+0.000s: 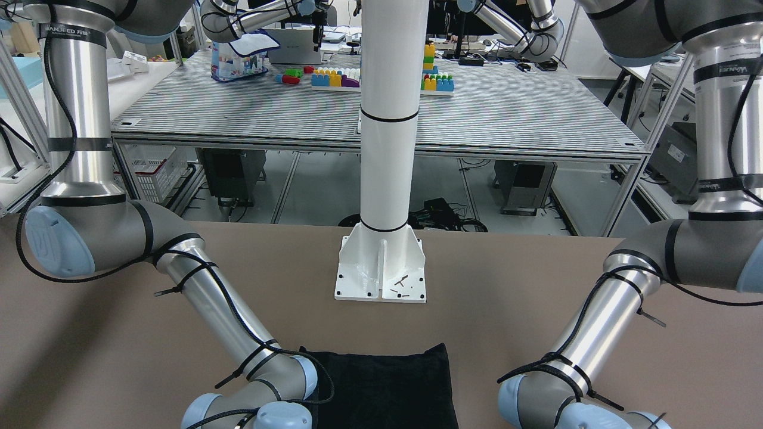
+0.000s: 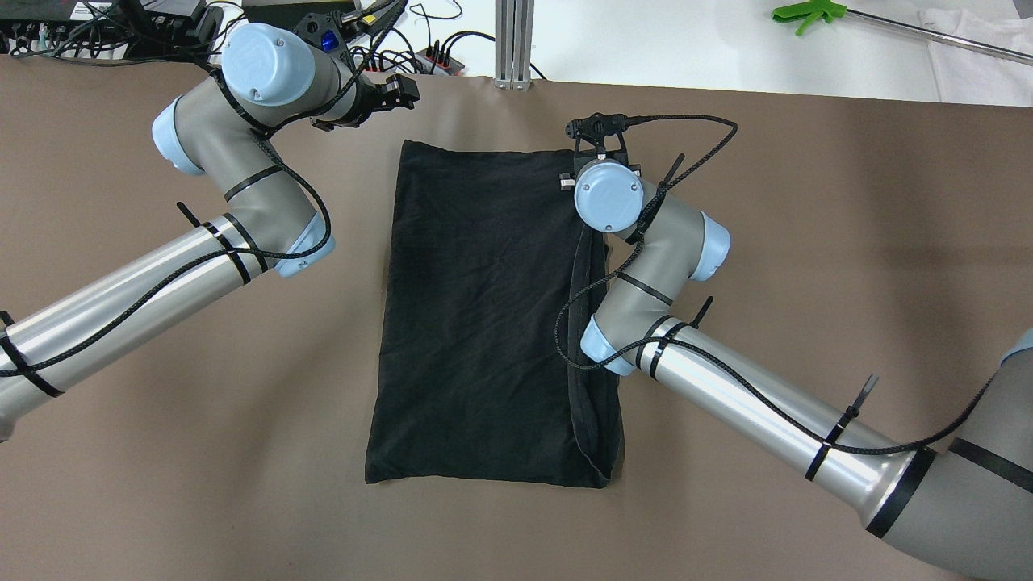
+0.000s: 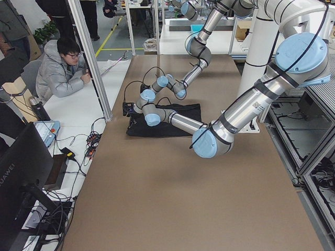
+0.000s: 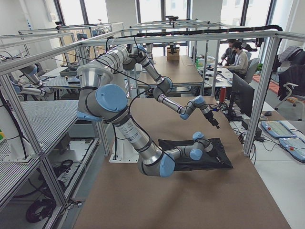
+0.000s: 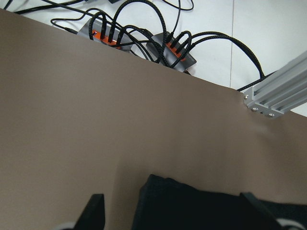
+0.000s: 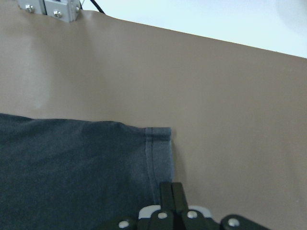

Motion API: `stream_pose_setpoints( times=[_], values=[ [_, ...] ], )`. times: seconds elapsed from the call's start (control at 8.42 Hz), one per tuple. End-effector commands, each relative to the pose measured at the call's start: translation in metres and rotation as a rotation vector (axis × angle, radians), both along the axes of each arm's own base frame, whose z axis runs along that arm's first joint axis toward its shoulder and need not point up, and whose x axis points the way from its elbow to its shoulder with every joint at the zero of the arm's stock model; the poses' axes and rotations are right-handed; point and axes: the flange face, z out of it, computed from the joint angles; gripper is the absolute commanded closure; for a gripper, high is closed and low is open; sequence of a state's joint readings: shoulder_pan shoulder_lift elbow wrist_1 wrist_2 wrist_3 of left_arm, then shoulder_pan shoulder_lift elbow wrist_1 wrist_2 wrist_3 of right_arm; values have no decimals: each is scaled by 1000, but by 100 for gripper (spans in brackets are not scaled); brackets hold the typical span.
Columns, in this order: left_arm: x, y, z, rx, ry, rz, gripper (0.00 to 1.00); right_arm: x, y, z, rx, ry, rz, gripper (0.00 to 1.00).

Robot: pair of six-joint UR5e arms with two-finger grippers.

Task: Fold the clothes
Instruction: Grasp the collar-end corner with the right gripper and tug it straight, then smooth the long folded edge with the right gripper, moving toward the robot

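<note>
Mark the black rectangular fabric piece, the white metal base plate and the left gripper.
Black rectangular fabric piece [image 2: 484, 307]: overhead view, flat middle.
White metal base plate [image 1: 356, 281]: front-facing view, left half.
Left gripper [image 5: 171, 201]: left wrist view, between open fingertips.

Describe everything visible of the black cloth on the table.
The black cloth is thin, soft, lightly wrinkled, roughly rectangular with stitched hems. It lies flat on the brown table, a doubled layer along its right edge. The right pincer, shut, sits at its far right corner; the open left pincer hovers near the far left corner.
</note>
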State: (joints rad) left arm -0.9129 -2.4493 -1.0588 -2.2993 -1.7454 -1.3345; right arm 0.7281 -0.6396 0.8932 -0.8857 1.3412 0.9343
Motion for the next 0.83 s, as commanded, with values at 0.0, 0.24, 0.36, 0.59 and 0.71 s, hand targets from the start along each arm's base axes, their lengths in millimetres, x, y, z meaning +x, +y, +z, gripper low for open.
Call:
stream_pose_setpoints(
  times=[0.0,0.24,0.36,0.59,0.71],
  values=[
    [-1,-1,2,-4,-3,-5,0,11,-1,13,12,12,-10,97],
    [-1,-1,2,-7,0,-7,0,14,2,-1,24,-15,-16,6],
    [-1,-2,2,-7,-2,-6,0,18,10,-13,32,-50,-38,5],
    [0,-1,3,-12,3,-6,0,36,32,-14,31,-104,-43,6],
    [0,-1,3,-12,3,-5,0,39,41,-7,17,-109,-42,6]
  ],
)
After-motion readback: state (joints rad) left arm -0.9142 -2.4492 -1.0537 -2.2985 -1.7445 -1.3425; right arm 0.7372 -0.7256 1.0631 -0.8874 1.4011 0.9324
